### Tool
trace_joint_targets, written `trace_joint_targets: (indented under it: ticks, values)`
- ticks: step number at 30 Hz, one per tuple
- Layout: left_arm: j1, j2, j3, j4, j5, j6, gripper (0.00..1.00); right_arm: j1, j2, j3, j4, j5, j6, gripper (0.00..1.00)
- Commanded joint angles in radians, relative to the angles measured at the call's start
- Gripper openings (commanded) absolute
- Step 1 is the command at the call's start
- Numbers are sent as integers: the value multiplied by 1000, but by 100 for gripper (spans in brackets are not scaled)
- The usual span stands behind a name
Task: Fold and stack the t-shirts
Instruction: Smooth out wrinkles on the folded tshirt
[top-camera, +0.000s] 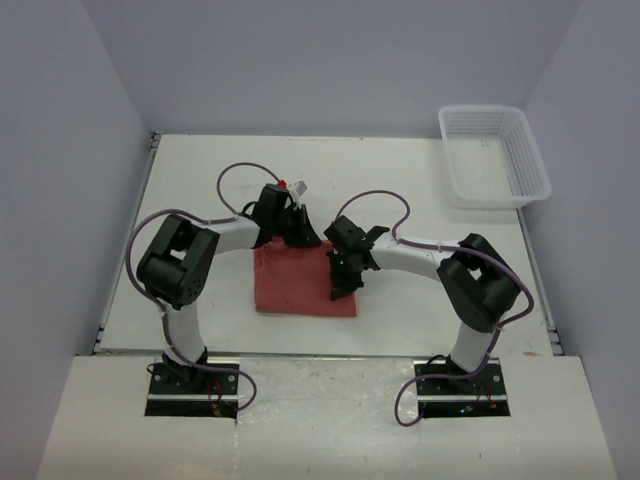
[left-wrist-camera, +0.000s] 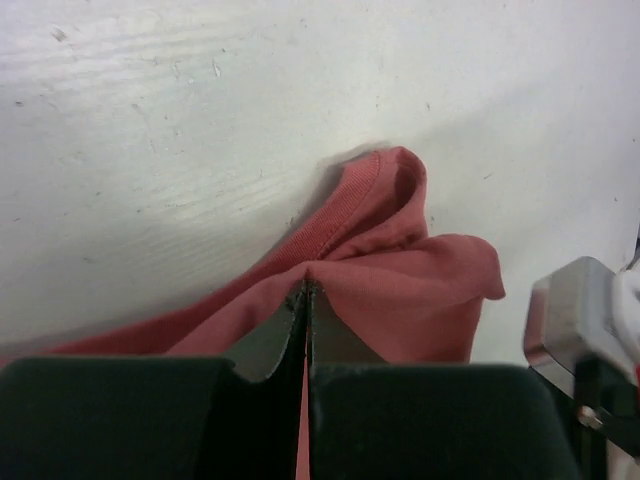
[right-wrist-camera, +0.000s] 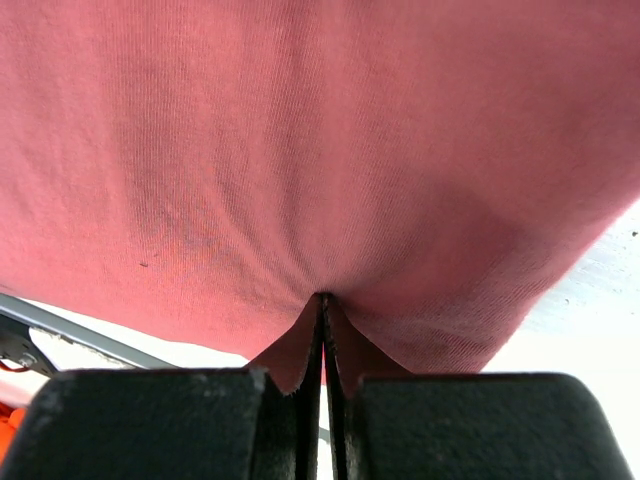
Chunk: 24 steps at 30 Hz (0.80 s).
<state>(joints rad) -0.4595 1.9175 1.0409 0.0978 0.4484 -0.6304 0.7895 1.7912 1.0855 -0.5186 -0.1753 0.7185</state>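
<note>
white table (top-camera: 200, 180) w/ red t-shirt (top-camera: 295, 285) (folded), mesh basket (top-camera: 527, 160)

White mesh basket (top-camera: 528, 160), table's (top-camera: 200, 180) far-right corner

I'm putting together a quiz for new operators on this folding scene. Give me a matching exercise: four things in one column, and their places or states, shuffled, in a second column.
Things:
1. t-shirt
2. basket
3. left gripper
4. right gripper

Places or states:
A. shut on the t-shirt's right edge
B. brick red, lying in the middle of the table
C. white, standing at the far right corner
D. shut on the t-shirt's far edge, beside a stitched hem

Pairs: 1-B, 2-C, 3-D, 4-A
</note>
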Motion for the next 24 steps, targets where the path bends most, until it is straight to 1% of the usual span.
trace_joint_targets:
  ticks: [1, 2, 3, 5, 7, 9, 13, 17, 24]
  values:
    - [12, -147, 18, -29, -74, 55, 0, 8, -3, 7, -24, 26, -30, 0]
    - [13, -170, 18, -61, -106, 54, 0, 8, -1, 33, -34, 31, -33, 0]
    - [15, -195, 19, -137, -132, 54, 0, 10, 0, 43, -44, 36, -34, 0]
    - [15, -271, 8, -177, -192, 58, 0, 8, 4, 62, -55, 39, -41, 0]
    - [15, -340, -7, -230, -212, 58, 0, 8, -1, 71, -55, 37, -44, 0]
    - [15, -380, -28, -280, -232, 58, 0, 8, 10, 73, -57, 33, -48, 0]
    - [15, -439, -36, -382, -327, 78, 0, 8, 22, 60, -37, 17, -44, 0]
    - [15, -419, -25, -449, -415, 106, 0, 8, 30, 39, -11, 0, -34, 0]
    - [15, -358, -28, -423, -409, 107, 0, 7, 42, 34, -9, 0, -42, 0]
